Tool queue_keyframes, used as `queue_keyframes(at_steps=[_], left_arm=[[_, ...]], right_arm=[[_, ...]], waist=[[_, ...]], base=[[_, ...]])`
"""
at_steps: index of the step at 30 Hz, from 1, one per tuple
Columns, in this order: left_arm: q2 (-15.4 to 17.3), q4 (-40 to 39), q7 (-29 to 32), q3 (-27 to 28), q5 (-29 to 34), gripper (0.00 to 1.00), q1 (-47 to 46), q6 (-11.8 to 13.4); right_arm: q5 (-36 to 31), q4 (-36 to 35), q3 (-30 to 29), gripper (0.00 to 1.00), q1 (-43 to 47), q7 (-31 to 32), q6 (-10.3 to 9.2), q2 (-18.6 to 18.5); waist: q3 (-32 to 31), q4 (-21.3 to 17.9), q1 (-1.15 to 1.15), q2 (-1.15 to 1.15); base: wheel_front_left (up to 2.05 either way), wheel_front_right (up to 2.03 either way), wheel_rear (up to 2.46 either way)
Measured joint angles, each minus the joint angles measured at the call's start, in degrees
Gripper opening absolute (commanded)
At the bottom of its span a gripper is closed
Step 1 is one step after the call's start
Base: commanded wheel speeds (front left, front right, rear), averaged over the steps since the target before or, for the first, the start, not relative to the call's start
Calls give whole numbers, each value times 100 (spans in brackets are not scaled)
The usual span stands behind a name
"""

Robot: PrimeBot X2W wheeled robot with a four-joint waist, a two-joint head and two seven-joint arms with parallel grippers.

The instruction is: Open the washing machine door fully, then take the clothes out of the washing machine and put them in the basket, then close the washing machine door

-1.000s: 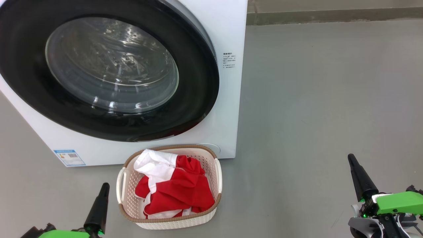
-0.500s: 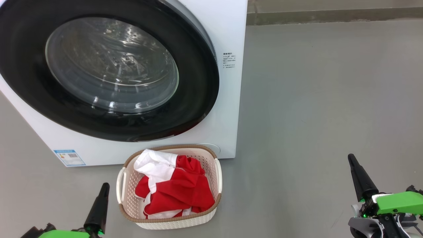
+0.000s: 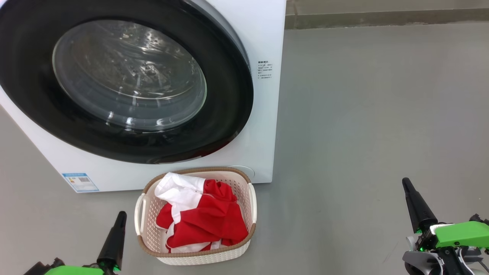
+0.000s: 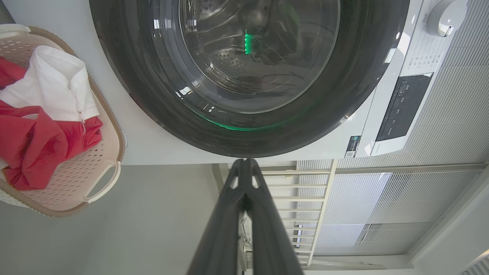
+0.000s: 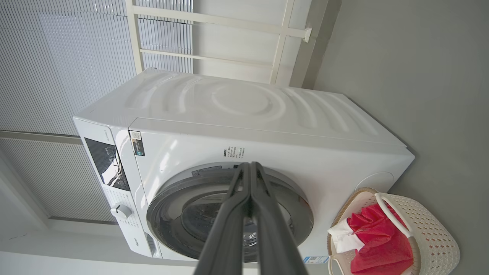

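Here the washing machine (image 3: pixel 263 30) bears an unreadable blue label (image 3: pixel 80 182); left claw (image 3: pixel 122 214) and right claw (image 3: pixel 405 181) pressed together.

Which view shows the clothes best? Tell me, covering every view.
Head view: it looks down on the clothes, the whole red-and-white heap in the basket. The left wrist view crops them at its left edge; the right wrist view shows them small, cut off below.

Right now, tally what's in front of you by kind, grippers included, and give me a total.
Washing machine: 1
Washing machine door: 1, shut
Basket: 1
Heap of red and white clothes: 1, in the basket; separate garments cannot be told apart
Grippers: 2, left gripper and right gripper, both shut
Total: 6
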Motion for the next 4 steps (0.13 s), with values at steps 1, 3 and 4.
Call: queue_keyframes(at_steps=[1, 3, 4], left_arm=[[0, 0, 0, 0, 0, 0, 0, 0], [0, 0, 0, 0, 0, 0, 0, 0], [0, 0, 0, 0, 0, 0, 0, 0]], right_arm=[[0, 0, 0, 0, 0, 1, 0, 0], [0, 0, 0, 0, 0, 1, 0, 0], [0, 0, 0, 0, 0, 1, 0, 0]], waist=[[0, 0, 0, 0], [0, 0, 0, 0], [0, 0, 0, 0]], base=[[0, 0, 0], [0, 0, 0], [0, 0, 0]])
